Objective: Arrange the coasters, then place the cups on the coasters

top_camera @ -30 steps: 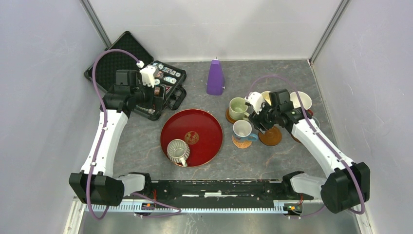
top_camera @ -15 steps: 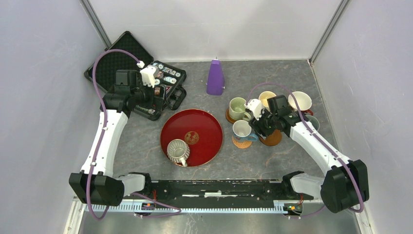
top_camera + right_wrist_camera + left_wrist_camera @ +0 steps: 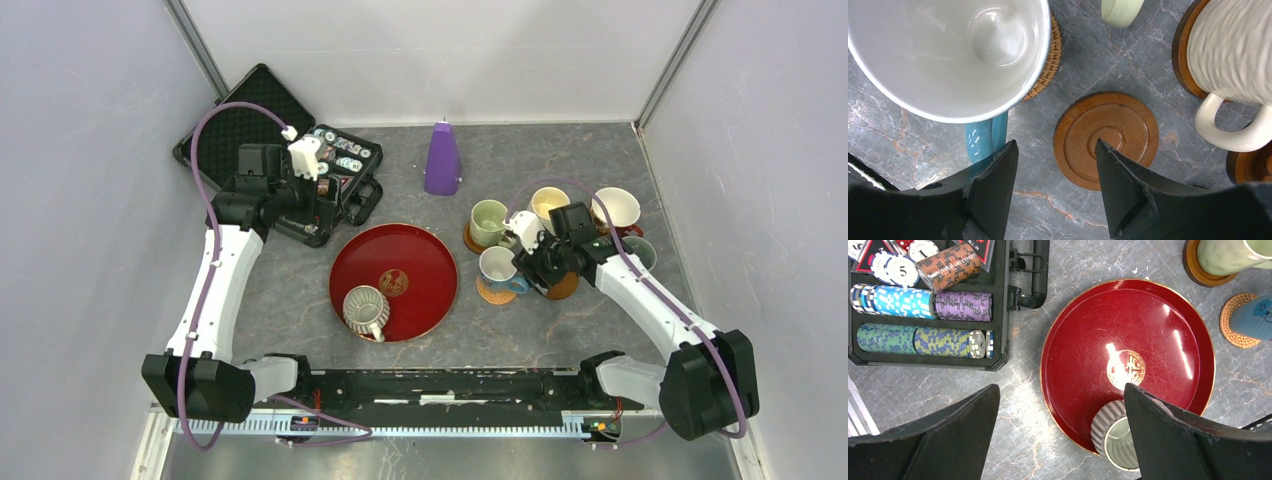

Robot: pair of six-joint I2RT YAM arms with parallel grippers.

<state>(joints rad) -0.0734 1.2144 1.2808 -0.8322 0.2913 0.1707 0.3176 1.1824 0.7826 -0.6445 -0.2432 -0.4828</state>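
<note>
My right gripper (image 3: 541,268) (image 3: 1054,145) hangs open and empty, low over the table. Its right finger overlaps a bare dark brown coaster (image 3: 1105,140) (image 3: 562,286). Left of it, the white cup with a blue handle (image 3: 948,50) (image 3: 496,265) stands on the woven tan coaster (image 3: 1050,55). A cream cup (image 3: 1233,50) (image 3: 548,203) and the pale green cup (image 3: 488,221) each sit on a brown coaster. The ribbed grey cup (image 3: 365,309) (image 3: 1113,432) stands on the red tray (image 3: 1128,320). High above the tray's left edge, my left gripper (image 3: 318,200) (image 3: 1061,387) is open and empty.
An open black case of poker chips (image 3: 335,165) (image 3: 923,305) lies at the back left. A purple cone (image 3: 441,160) stands at the back middle. The wide white cup (image 3: 617,208) and the grey-blue cup (image 3: 640,250) crowd the right side by my right arm.
My right gripper has drawn back toward the near edge, from among the cups to over the bare brown coaster. The cream cup now shows more. The left arm has not moved.
</note>
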